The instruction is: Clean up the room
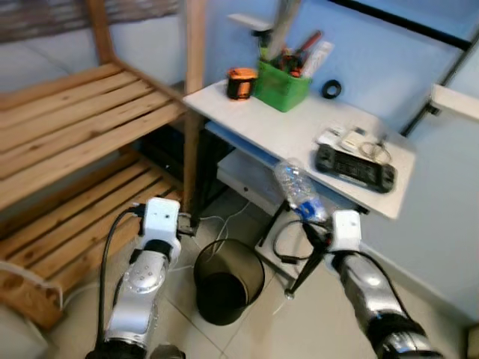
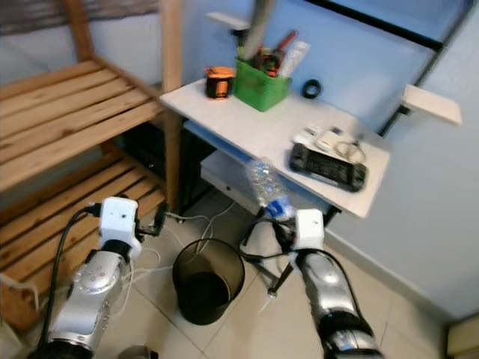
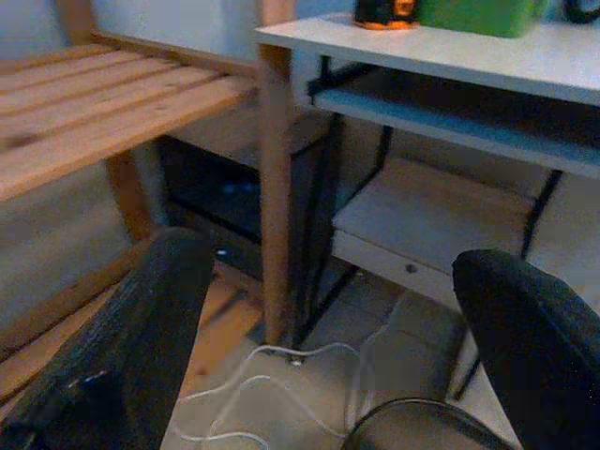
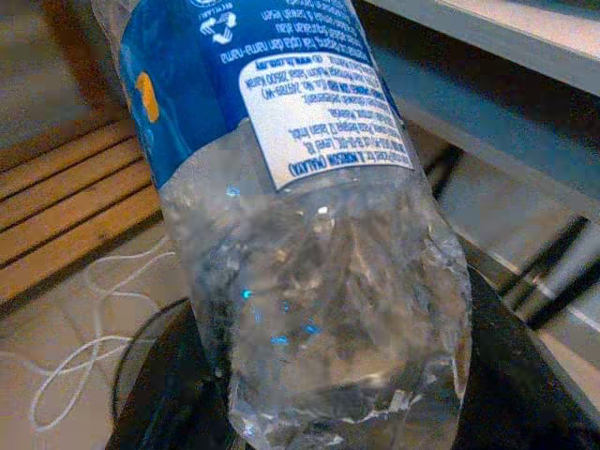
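Right gripper [image 1: 313, 224]: jaws pinching a crumpled clear plastic bottle [image 1: 297, 189] with a blue label; held aloft in front of the desk [image 1: 284, 127] edge, up and to the right of the bin
Left gripper [image 3: 328, 356]: jaws spread wide, nothing between; low beside the wooden shelf [image 1: 67, 127]
Bin [image 1: 228, 280]: black, round, on the tiled floor between the two arms; white cable [image 1: 224, 221] lying behind it
Desk: green pen holder [image 1: 281, 86], orange tape measure [image 1: 241, 83], black controller [image 1: 354, 167]
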Motion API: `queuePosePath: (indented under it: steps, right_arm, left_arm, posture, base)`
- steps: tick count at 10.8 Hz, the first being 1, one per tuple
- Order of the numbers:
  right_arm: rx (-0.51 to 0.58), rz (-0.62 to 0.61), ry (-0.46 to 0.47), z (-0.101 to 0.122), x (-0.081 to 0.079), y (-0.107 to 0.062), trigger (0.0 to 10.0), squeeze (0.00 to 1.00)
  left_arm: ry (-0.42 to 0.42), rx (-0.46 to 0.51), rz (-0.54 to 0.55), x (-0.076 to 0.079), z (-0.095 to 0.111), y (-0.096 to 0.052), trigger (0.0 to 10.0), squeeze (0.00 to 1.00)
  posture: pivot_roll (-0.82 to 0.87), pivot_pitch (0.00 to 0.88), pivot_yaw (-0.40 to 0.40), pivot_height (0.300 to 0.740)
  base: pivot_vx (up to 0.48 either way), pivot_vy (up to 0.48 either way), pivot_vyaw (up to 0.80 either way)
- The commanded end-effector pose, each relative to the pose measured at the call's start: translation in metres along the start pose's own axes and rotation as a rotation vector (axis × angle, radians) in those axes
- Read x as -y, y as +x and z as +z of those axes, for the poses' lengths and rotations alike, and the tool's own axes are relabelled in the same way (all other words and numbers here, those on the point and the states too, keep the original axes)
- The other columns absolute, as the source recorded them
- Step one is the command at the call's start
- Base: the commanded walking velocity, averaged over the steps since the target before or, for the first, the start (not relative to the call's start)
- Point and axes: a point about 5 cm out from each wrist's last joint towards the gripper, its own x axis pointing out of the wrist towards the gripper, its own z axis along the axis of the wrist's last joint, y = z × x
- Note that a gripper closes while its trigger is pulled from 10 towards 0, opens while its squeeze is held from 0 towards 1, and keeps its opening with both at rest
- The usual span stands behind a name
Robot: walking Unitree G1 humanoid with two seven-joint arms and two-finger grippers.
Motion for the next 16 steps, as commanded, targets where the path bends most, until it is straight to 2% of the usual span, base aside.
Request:
queuePosePath:
  steps: [1,3,4,6,7,9,11,12,14,16]
  right_arm:
    - [0.012,-0.02,-0.02,0.003,0.009,-0.002,10.0,0.0]
    - [0.005,0.002,-0.028,0.001,0.004,0.0,10.0,0.0]
    - [-0.02,0.007,-0.061,-0.002,0.002,0.0,10.0,0.0]
    - [-0.052,0.004,-0.1,-0.007,0.001,0.0,10.0,0.0]
    - [-0.082,0.03,-0.104,-0.01,-0.007,0.003,10.0,0.0]
    - [-0.088,0.041,-0.097,-0.007,-0.013,0.007,10.0,0.0]
    - [-0.1,0.053,-0.092,-0.005,-0.014,0.01,10.0,0.0]
    - [-0.102,0.052,-0.084,-0.005,-0.013,0.01,10.0,0.0]
    - [-0.108,0.061,-0.076,-0.008,-0.017,0.009,10.0,0.0]
    - [-0.114,0.079,-0.074,-0.012,-0.022,0.008,10.0,0.0]
  left_arm:
    - [-0.01,0.024,-0.024,0.01,0.006,0.0,10.0,0.0]
    - [-0.011,0.023,-0.029,0.012,0.006,0.0,10.0,0.0]
    - [-0.029,0.01,-0.049,0.015,0.005,0.002,10.0,0.0]
    - [-0.06,-0.01,-0.065,0.02,0.005,0.004,10.0,0.0]
    - [-0.084,-0.033,-0.111,0.028,0.003,0.006,10.0,0.0]
    - [-0.059,-0.023,-0.129,0.034,0.006,0.004,10.0,0.0]
    - [-0.073,0.014,-0.083,0.03,0.011,0.0,10.0,0.0]
    - [-0.115,0.048,-0.046,0.025,0.017,-0.002,10.0,0.0]
    - [-0.23,0.041,0.019,0.022,0.019,-0.002,10.0,0.0]
    - [-0.213,0.03,-0.002,0.023,0.019,-0.002,10.0,0.0]
  posture:
    - [0.13,0.0,-0.156,0.74]
    - [0.14,0.0,-0.152,0.74]
    - [0.13,0.0,-0.151,0.74]
    - [0.12,0.0,-0.15,0.74]
    - [0.13,0.0,-0.154,0.74]
    - [0.14,0.029,-0.177,0.74]
    - [0.17,0.045,-0.204,0.74]
    - [0.17,0.044,-0.208,0.74]
    - [0.18,0.039,-0.205,0.74]
    - [0.17,0.039,-0.198,0.74]
  base:
    - [0.0,-0.446,0.68]
    - [0.0,-0.444,0.68]
    - [0.0,-0.416,0.68]
    - [0.0,0.0,0.0]
    - [0.0,0.0,0.0]
    - [0.0,0.0,0.0]
    - [0.0,0.0,0.0]
    - [0.304,0.371,0.0]
    - [0.281,0.39,0.0]
    - [0.379,0.193,0.0]
